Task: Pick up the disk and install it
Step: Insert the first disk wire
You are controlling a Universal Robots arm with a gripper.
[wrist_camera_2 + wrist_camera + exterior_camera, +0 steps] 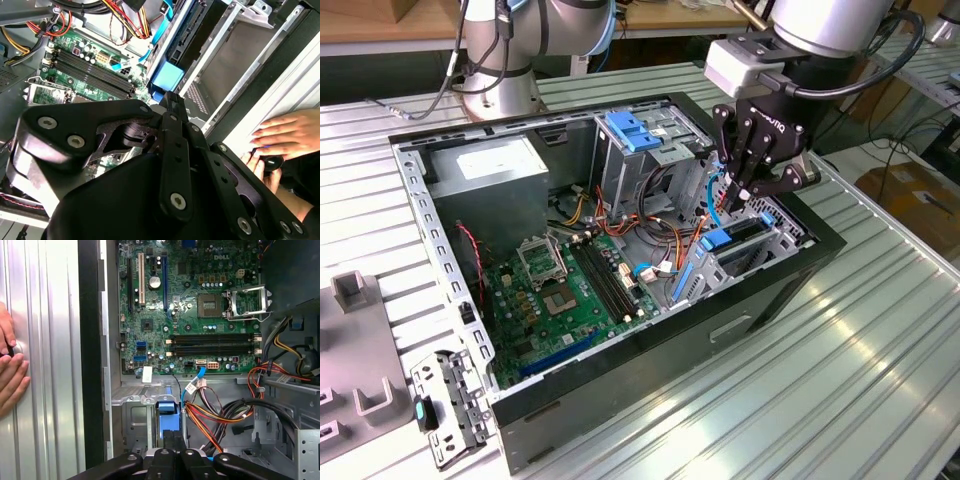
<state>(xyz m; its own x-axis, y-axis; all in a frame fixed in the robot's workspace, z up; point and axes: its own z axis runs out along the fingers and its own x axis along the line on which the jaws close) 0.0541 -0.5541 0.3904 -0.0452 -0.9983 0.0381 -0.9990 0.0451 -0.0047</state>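
In the exterior view, an open computer case [620,330] lies on a ribbed metal table [840,380]. The black gripper [740,196] reaches down over the drive cage [775,245] at the case's corner toward the exterior view's right. Its fingers are drawn together with nothing seen between them. The disk [732,238] stands on edge in that cage, just below the fingertips, with its blue end facing up. A green motherboard [570,285] covers the case floor. A grey power-supply box [485,165] sits in the far corner toward the exterior view's left, and a light-blue latch [635,130] tops the bay to the left of the gripper.

In the second wrist view, the gripper [170,97] ends with its closed fingers just beside the blue end of the disk [167,79]. The tips seem to press on it, though contact cannot be confirmed. A person's hand [290,132] rests on the table outside the case wall.

In the first wrist view, the gripper [173,440] points at the disk [167,412]. The disk is seated in the cage between the case wall and a bundle of red, orange and black cables [220,415]. The motherboard [190,315] lies beyond. A hand [12,380] lies flat on the table.
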